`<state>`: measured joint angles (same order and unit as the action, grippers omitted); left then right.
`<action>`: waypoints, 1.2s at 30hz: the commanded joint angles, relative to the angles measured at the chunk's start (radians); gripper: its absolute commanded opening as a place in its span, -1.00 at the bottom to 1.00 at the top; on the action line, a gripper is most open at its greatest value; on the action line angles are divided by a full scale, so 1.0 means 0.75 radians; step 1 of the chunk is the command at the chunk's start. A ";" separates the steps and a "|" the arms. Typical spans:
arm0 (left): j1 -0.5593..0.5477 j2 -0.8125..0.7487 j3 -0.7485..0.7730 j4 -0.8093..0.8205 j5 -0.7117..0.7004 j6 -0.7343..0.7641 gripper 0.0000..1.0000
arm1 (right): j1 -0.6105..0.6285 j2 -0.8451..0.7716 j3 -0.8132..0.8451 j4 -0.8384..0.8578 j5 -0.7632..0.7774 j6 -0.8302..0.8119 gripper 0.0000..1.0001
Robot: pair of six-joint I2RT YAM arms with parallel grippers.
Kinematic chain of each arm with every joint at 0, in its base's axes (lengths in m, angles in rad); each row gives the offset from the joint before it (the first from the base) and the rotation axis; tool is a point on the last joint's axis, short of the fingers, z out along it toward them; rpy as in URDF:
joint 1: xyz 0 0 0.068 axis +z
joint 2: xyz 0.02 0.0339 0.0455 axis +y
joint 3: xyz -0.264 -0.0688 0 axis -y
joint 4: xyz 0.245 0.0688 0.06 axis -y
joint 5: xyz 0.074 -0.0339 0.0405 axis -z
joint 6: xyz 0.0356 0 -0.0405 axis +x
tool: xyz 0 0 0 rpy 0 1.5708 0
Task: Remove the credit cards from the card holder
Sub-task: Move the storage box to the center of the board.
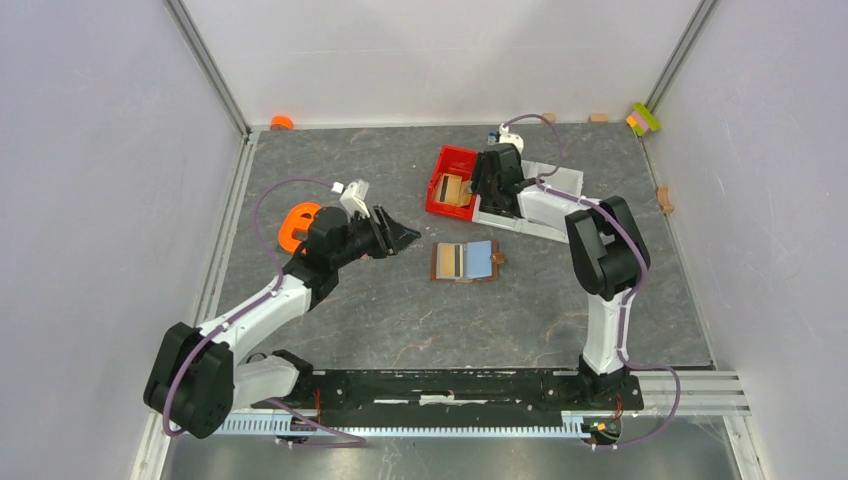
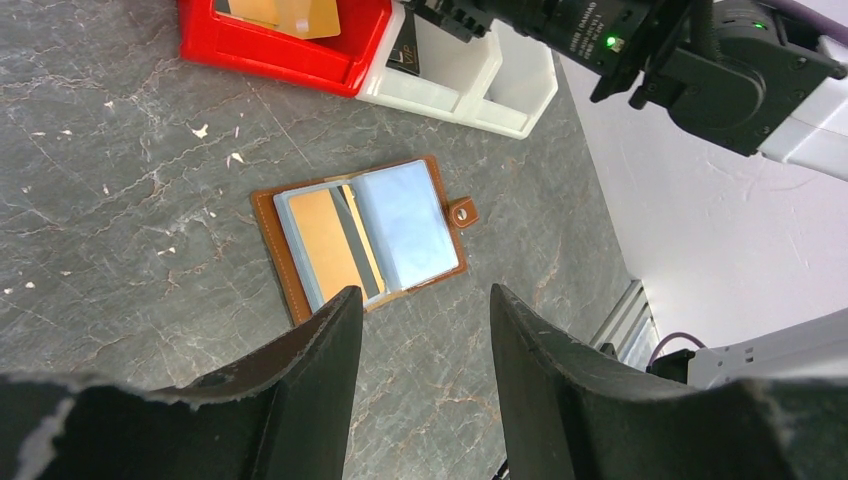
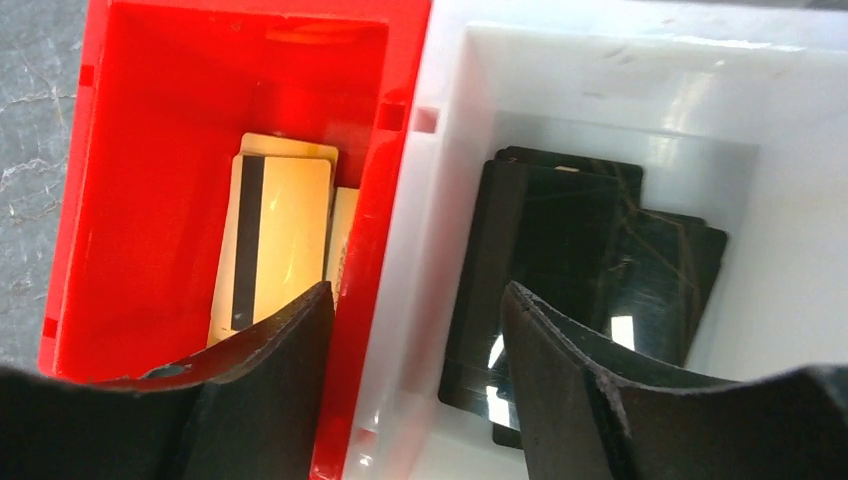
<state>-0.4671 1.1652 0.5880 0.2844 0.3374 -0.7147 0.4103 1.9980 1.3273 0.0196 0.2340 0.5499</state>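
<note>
One orange-tan credit card [image 2: 330,245] sits in the open card holder [image 2: 275,225] lying flat on the table [image 1: 400,310], just below the left gripper [image 2: 425,295], whose jaws stand apart and empty. The card looks light, stiff and slick, best pinched at an exposed edge while the soft holder is pinned. Farther back the right gripper [image 3: 415,290] hangs wide and empty over a red bin [image 3: 130,150] holding tan cards [image 3: 280,240] and a white bin [image 3: 780,250] of black cards [image 3: 560,270]

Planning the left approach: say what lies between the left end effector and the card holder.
Only bare table between left end effector and card holder, clear in the top view.
</note>
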 commanded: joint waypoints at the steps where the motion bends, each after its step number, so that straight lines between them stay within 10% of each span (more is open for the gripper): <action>1: -0.004 -0.049 0.013 0.006 -0.038 0.070 0.13 | 0.039 0.035 0.055 -0.020 -0.035 -0.009 0.25; 9: -0.003 -0.111 0.022 -0.058 -0.094 0.101 0.13 | 0.190 -0.064 -0.106 0.083 -0.109 -0.080 -0.34; 19: -0.003 -0.274 -0.040 -0.101 -0.258 0.135 0.13 | 0.455 0.000 -0.022 0.105 -0.101 -0.162 -0.34; 32: -0.003 -0.322 -0.061 -0.111 -0.317 0.145 0.16 | 0.592 0.069 0.198 0.149 -0.143 -0.354 0.36; 36: -0.003 -0.355 -0.077 -0.134 -0.392 0.131 0.49 | 0.592 -0.075 0.054 0.201 -0.086 -0.361 0.49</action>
<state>-0.4671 0.9321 0.5442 0.1879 0.1097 -0.6498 0.8597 2.0670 1.4277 0.1089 0.1352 0.3035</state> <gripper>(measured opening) 0.705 0.740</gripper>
